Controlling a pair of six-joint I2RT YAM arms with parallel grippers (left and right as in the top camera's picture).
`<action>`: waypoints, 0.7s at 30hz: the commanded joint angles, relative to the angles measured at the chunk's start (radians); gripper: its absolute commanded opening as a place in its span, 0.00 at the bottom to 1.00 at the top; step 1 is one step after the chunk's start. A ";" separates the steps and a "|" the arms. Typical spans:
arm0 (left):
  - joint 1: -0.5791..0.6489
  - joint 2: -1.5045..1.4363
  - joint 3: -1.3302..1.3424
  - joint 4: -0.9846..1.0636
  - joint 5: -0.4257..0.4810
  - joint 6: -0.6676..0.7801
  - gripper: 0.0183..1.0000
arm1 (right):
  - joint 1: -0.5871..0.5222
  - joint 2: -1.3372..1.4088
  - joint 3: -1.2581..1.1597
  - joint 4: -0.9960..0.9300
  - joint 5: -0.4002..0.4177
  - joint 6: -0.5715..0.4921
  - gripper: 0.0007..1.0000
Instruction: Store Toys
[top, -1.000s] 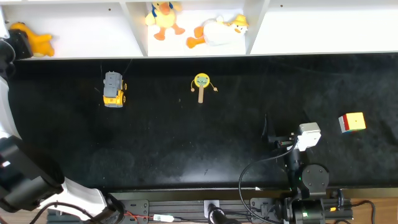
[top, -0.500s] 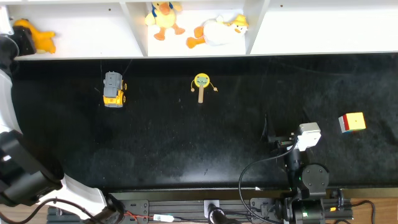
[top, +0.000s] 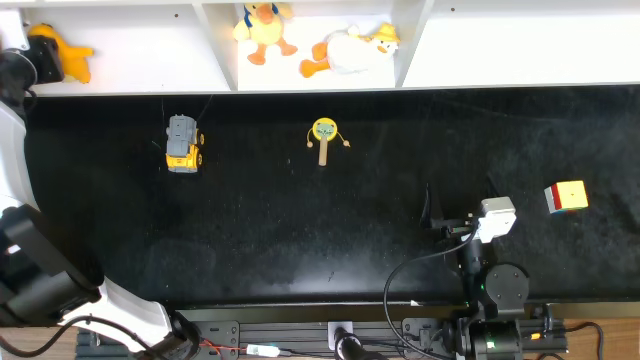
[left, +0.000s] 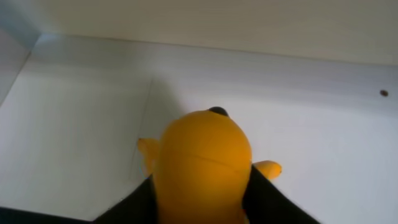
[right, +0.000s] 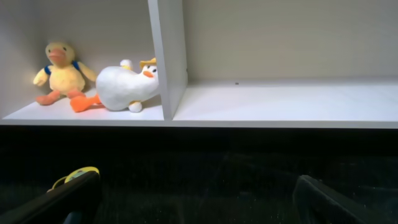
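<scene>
The top camera looks straight down from high over the black table (top: 300, 230), with the white shelf (top: 500, 60) along its far edge. The left wrist camera sits very close behind the orange plush toy (left: 202, 155) between the fingers of the left gripper (left: 200, 208), facing the shelf's back wall. The right wrist camera looks level from low over the table, past the right gripper (right: 196, 190), to the shelf well ahead. It shares the yellow duck (right: 60, 71) and white duck (right: 121, 87) with the top view.
</scene>
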 joint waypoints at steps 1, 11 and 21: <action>-0.012 0.032 0.015 -0.005 -0.006 -0.005 0.67 | 0.004 -0.009 -0.013 0.005 -0.005 0.000 1.00; -0.015 0.023 0.015 -0.053 -0.009 -0.001 1.00 | 0.004 -0.009 -0.013 0.006 -0.005 0.000 1.00; -0.009 -0.079 0.012 -0.189 -0.070 0.058 1.00 | 0.004 -0.009 -0.013 0.005 -0.005 0.000 1.00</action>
